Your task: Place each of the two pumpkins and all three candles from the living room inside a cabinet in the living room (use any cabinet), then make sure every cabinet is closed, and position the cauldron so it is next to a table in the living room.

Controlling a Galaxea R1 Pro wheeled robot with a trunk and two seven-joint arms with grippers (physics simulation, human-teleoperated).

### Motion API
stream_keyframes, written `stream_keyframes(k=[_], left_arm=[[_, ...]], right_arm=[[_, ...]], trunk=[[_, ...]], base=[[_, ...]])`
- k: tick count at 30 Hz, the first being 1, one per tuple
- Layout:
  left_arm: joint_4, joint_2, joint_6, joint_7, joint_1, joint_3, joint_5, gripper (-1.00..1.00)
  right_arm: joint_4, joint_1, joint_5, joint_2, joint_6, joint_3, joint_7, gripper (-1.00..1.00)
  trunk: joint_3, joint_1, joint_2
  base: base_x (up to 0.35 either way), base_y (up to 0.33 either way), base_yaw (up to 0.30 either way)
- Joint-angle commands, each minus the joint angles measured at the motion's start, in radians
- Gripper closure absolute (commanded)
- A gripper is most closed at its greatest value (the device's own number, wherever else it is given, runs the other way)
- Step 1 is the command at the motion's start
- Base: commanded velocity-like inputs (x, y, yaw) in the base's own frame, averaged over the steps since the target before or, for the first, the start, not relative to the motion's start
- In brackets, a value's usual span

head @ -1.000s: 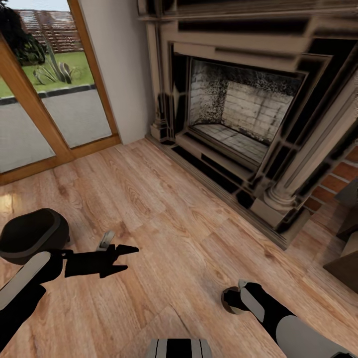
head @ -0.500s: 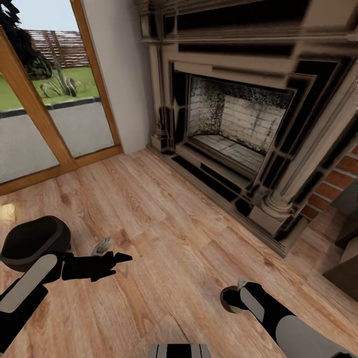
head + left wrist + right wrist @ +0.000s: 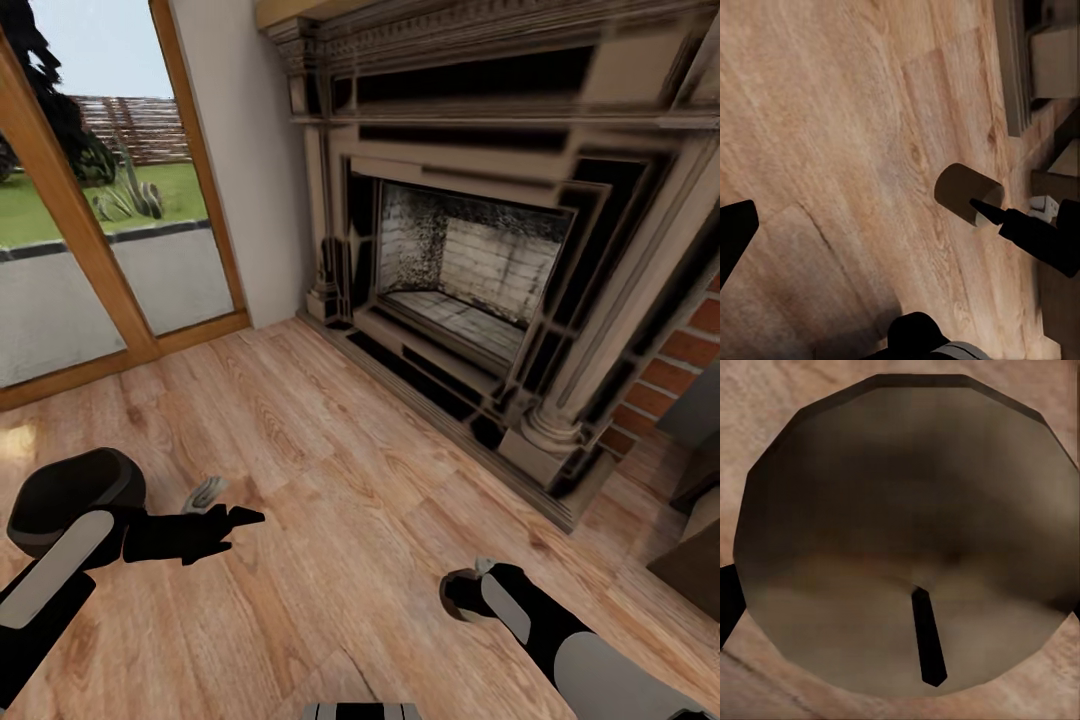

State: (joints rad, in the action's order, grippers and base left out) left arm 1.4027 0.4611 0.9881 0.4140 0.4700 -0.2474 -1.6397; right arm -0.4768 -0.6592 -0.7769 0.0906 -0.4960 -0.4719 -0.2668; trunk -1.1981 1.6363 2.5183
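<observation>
My right gripper (image 3: 468,598) hangs low over the wooden floor, shut on a stubby grey-beige candle (image 3: 452,600). Up close, the candle's round end (image 3: 907,532) shows a thin dark strip on it. In the left wrist view the same candle (image 3: 961,187) hangs above the floor with a black finger (image 3: 1020,225) against it. My left gripper (image 3: 240,530) points right, open and with nothing in it. The black round-bellied cauldron (image 3: 70,485) stands on the floor behind my left forearm, which partly covers it. The pumpkins and table are out of view.
A large stone fireplace (image 3: 460,270) with a raised hearth fills the wall ahead. A glass door in a wooden frame (image 3: 100,260) is at the left. Brick wall (image 3: 700,330) and dark furniture (image 3: 695,560) sit at the right edge. Bare wooden floor (image 3: 330,470) lies between.
The camera has tilted up, so the fireplace, door and floor sit lower in the picture. My left gripper has dipped slightly. The right gripper still holds the candle.
</observation>
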Motion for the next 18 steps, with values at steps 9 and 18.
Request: stream_keyframes(k=[9,18], left_arm=[[0.001,0.002,0.000,0.009,0.001,0.000,-0.011,-1.00],[0.001,0.002,0.001,0.009,0.001,0.001,-0.010,-1.00]], right_arm=[[-0.002,0.000,-0.012,0.001,-0.003,-0.008,-0.009,1.00],[-0.002,0.000,-0.012,0.001,-0.003,-0.007,-0.009,1.00]], trunk=[[0.037,-0.004,-0.002],[0.077,-0.008,-0.004]], base=[[-0.288,0.000,-0.130],[-0.338,0.000,-0.259]])
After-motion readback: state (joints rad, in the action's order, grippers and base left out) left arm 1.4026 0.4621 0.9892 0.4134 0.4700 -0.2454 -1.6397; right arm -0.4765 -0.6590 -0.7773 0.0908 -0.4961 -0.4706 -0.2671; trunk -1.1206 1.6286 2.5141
